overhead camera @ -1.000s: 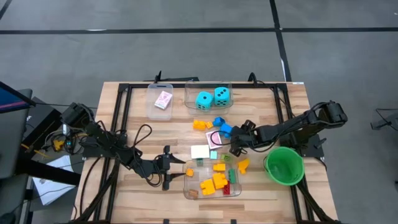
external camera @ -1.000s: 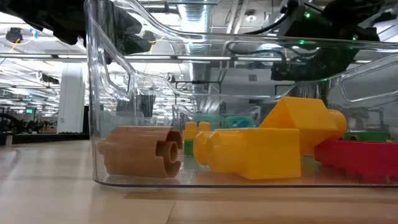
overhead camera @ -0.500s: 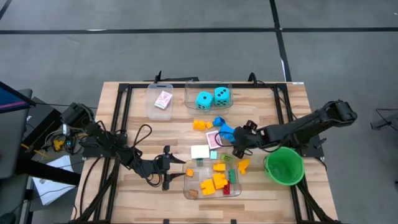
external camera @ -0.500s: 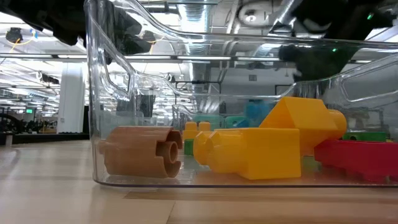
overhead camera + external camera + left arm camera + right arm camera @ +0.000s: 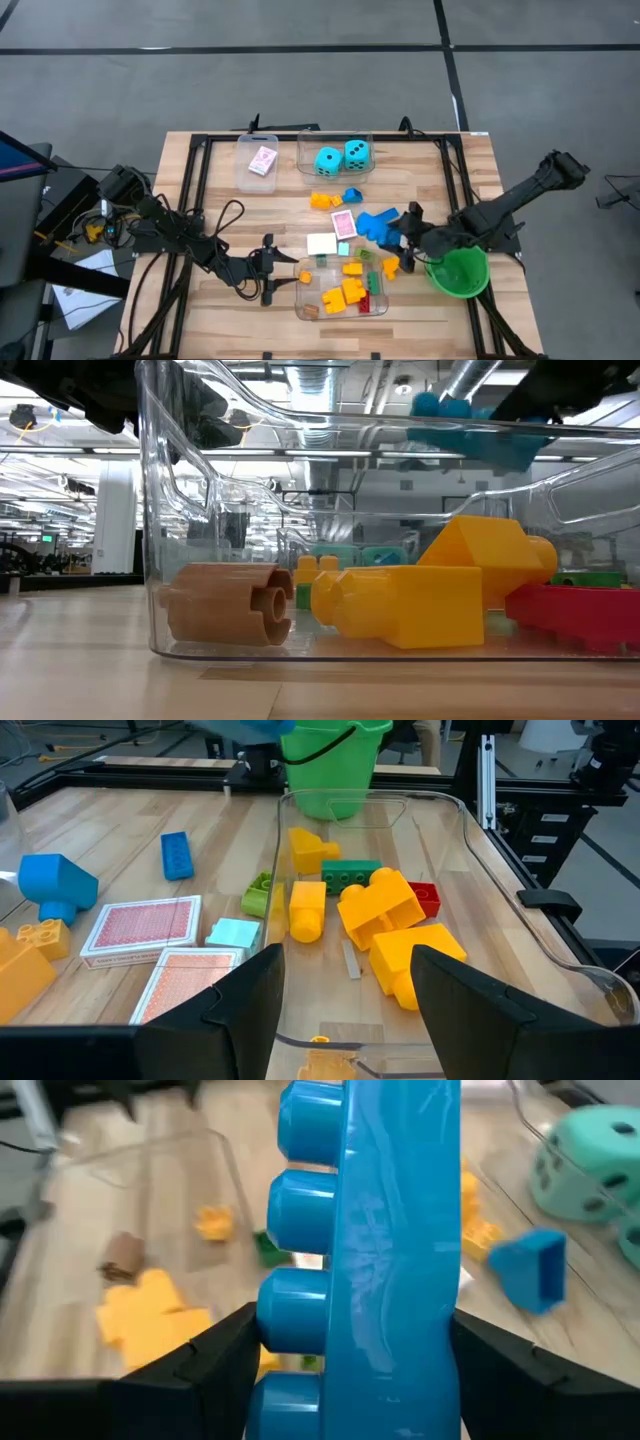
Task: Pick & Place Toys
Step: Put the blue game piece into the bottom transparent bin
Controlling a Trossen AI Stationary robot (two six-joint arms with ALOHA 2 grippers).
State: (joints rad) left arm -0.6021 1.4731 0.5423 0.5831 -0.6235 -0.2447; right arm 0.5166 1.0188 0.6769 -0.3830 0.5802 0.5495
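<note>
Blue brick (image 5: 377, 225) lifted, right hand (image 5: 400, 236) withdrawn

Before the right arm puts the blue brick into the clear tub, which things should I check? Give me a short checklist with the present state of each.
1. Right gripper holds the blue brick: ok, the brick sits between its fingers in the right wrist view.
2. Brick lifted off the table: ok, the low view shows it above the tub rim.
3. Brick directly above the clear tub: not ok, it is beside the tub, toward the far edge.
4. Room in the tub: ok, bare floor shows among the yellow bricks.
5. Left gripper out of the path: cannot tell, it straddles the tub's left wall.
6. Green bowl clear of the arm: cannot tell.
</note>
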